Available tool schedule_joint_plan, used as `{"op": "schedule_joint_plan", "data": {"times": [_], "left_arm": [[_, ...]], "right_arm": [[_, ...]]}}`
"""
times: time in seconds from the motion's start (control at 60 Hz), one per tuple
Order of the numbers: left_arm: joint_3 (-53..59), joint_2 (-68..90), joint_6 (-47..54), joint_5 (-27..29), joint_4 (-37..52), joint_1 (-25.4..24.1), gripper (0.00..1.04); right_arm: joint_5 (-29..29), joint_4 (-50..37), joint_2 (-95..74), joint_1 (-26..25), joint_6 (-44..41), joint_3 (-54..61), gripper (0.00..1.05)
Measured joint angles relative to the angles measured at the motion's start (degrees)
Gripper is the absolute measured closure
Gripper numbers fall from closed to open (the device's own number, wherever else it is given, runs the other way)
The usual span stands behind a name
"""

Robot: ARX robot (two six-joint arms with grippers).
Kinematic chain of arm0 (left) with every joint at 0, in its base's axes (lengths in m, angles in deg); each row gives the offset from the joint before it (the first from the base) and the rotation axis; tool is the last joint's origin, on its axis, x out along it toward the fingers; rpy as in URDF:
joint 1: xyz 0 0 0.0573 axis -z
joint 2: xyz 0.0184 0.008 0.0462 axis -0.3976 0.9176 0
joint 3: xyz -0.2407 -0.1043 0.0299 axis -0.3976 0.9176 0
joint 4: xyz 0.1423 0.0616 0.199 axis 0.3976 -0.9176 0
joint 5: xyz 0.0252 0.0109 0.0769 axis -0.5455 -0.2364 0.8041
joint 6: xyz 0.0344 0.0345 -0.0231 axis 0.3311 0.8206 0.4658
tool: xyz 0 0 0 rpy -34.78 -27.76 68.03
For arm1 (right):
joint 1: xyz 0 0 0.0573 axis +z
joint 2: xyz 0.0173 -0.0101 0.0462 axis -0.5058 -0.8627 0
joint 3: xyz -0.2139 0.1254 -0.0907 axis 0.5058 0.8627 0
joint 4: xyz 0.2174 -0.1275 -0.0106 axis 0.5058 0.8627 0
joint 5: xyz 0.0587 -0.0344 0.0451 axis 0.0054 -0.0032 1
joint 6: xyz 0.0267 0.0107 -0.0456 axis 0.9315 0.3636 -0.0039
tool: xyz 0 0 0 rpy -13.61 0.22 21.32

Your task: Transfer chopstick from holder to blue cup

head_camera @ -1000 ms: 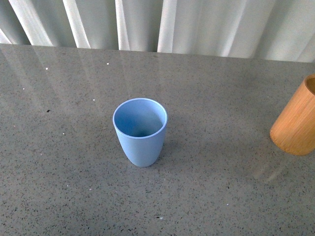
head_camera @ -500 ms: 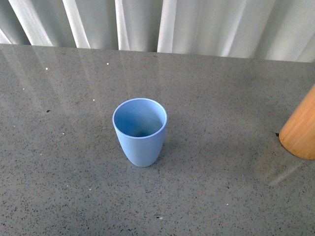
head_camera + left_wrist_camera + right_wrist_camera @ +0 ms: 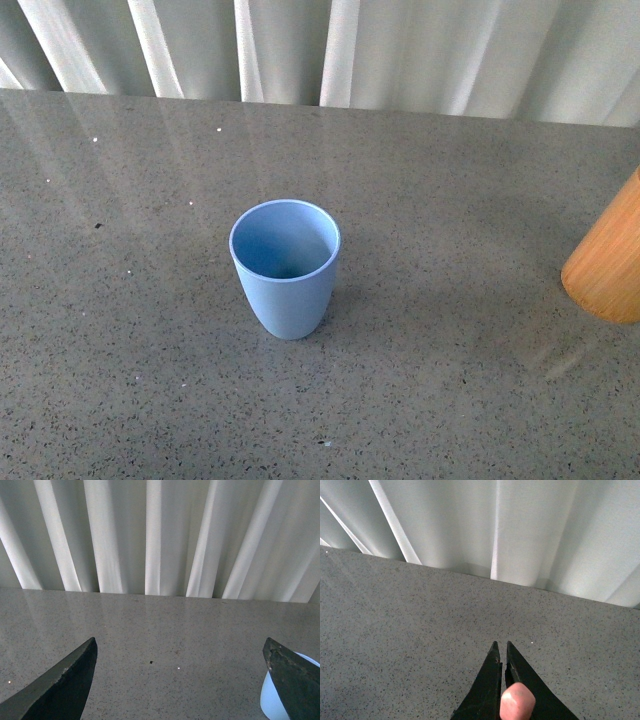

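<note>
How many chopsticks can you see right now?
1. The chopstick, pink end showing, is pinched in the right gripper, right wrist view. None shows in the blue cup. The holder is cut off at the front view's edge, so more may be hidden.

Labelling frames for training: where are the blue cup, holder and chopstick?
blue cup (image 3: 287, 305), front view, outer wall.
holder (image 3: 608, 275), front view, wooden side.
chopstick (image 3: 517, 703), right wrist view, pink end.

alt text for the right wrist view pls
The dark right hand is closed on the end of a thin pinkish-red chopstick, above a grey speckled stone table. White pleated curtains hang behind.
</note>
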Motion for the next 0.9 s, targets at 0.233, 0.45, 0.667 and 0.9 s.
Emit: {"op": "schedule_joint_plan", "data": {"times": [0.233, 0.45, 0.667, 0.9], "left_arm": [[0.00, 0.00, 0.00, 0.00, 0.00, 0.00, 0.07], [0.00, 0.00, 0.00, 0.02, 0.00, 0.00, 0.07], [0.00, 0.00, 0.00, 0.02, 0.00, 0.00, 0.07], [0.00, 0.00, 0.00, 0.00, 0.00, 0.00, 0.07]], "right_arm": [[-0.52, 2.51, 5.31, -0.22, -0.02, 0.59, 1.03], [-0.74, 6.34, 11.80, -0.28, -0.52, 0.94, 1.03], [-0.44, 11.06, 18.67, 0.13, -1.38, -2.36, 1.03], [-0.92, 12.57, 19.50, 3.93, -1.97, -9.16, 1.03]]}}
